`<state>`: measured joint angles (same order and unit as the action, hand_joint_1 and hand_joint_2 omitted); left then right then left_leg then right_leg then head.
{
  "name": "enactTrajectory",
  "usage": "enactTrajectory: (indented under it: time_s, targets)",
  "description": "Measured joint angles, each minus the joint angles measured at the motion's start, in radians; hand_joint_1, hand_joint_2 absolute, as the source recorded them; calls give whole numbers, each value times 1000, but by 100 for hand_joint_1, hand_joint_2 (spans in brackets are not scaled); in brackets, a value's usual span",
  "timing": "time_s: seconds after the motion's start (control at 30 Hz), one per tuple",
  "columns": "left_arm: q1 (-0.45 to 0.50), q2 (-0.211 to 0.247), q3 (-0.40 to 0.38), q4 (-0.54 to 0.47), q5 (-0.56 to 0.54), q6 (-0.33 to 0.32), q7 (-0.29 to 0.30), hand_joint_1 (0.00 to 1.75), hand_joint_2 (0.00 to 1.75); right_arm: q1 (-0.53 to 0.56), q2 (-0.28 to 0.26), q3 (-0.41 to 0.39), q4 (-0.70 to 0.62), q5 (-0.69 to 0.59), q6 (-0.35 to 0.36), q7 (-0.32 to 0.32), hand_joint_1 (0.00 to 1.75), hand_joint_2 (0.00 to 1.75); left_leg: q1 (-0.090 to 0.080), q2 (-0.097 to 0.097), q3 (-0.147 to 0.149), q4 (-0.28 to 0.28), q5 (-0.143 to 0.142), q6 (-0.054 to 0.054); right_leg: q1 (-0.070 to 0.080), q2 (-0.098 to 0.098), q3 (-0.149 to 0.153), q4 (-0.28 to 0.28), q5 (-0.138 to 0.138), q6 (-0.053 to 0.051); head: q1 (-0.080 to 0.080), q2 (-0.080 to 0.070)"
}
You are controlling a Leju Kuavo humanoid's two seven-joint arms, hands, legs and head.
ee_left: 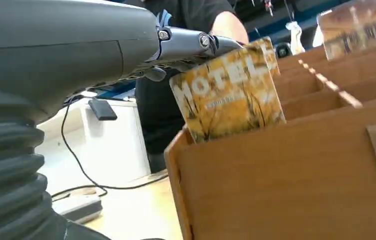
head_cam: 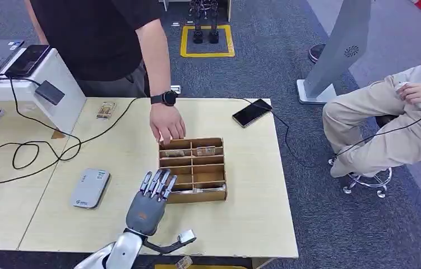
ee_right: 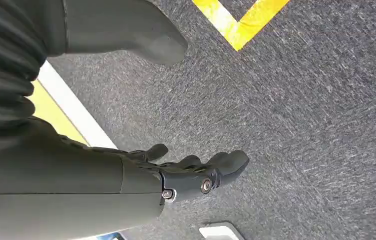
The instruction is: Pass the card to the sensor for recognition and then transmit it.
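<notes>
- I see the wooden divided box (head_cam: pixel 192 169) just right of the table's middle, at about 1 o'clock from my left hand (head_cam: pixel 151 197).
- The box's far row holds a card (head_cam: pixel 172 153) in its left compartment and another (head_cam: pixel 206 150) beside it; a pale card (head_cam: pixel 208 190) lies in the near row. The middle compartments look bare from the head view.
- In the left wrist view a yellow card printed "MOTEL" (ee_left: pixel 228 90) stands tilted in the box's near corner compartment, rising above the wall.
- My left hand's fingers (ee_left: pixel 191 42) reach over the box's near-left corner, extended and close together, their tips touching the card's upper edge. The card is not gripped.
- My right hand (ee_right: pixel 196 175) hangs over grey carpet, fingers extended, holding nothing.
- A person's hand (head_cam: pixel 167 123) rests at the box's far-left edge, at 12 o'clock from my hand.
- The grey sensor (head_cam: pixel 90 188) lies at 9 o'clock from my hand, apart from the box, with bare table (head_cam: pixel 253 224) towards 3 o'clock.
- A phone (head_cam: pixel 251 112) lies near the far edge; cables (head_cam: pixel 34 148) run across the far left.
</notes>
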<state>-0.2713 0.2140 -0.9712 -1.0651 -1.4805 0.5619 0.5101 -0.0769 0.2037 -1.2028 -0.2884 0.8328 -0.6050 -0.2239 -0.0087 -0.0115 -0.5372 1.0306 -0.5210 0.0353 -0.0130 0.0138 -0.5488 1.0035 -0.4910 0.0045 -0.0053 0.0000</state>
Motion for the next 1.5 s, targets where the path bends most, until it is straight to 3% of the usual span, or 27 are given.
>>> enactTrajectory:
  time_s: [0.17, 0.2, 0.23, 0.27, 0.7, 1.4, 1.5]
  targets:
    - [0, -9, 0, 8, 0, -4, -15, 0, 175, 0, 0, 0, 0, 0, 0, 0, 0, 175, 0, 0, 0, 0, 0, 0, 0, 0, 0, 0, 0, 0, 0, 0]
    - [0, -10, 0, 9, 0, -4, -15, 16, 175, 0, 0, 0, 0, 0, 0, 0, 0, 175, 0, 0, 0, 0, 0, 0, 0, 0, 0, 0, 0, 0, 0, 0]
    - [0, -11, 0, 10, 0, -4, -16, 159, 175, 0, 0, 0, 0, 0, 0, 0, 0, 175, 0, 0, 0, 0, 0, 0, 0, 0, 0, 0, 0, 0, 0, 0]
    - [0, -11, 0, 10, 0, -2, -20, 175, 175, 0, 0, 0, 0, 0, 0, 0, 0, 175, 0, 0, 0, 0, 0, 0, 0, 0, 0, 0, 0, 0, 0, 0]
    - [13, -25, 43, 10, 0, 98, -105, 175, 175, 1, 0, 0, 0, 5, 0, -3, 0, 175, 0, 0, 0, 0, 0, 0, 0, 0, 1, 0, 0, 0, 0, 0]
    - [28, -24, 70, -16, 0, 129, -77, 175, 175, 0, 0, 0, 2, 16, -3, -3, 0, 175, 0, 0, 0, 0, 0, 0, 0, 0, 0, 0, 0, 0, 0, 0]
    - [77, -38, 118, -87, 2, 129, -194, 175, 175, 1, 0, 0, 3, 17, -5, -3, 0, 175, 0, 0, 0, 0, 0, 0, 0, 0, 0, 0, 0, 0, 0, 0]
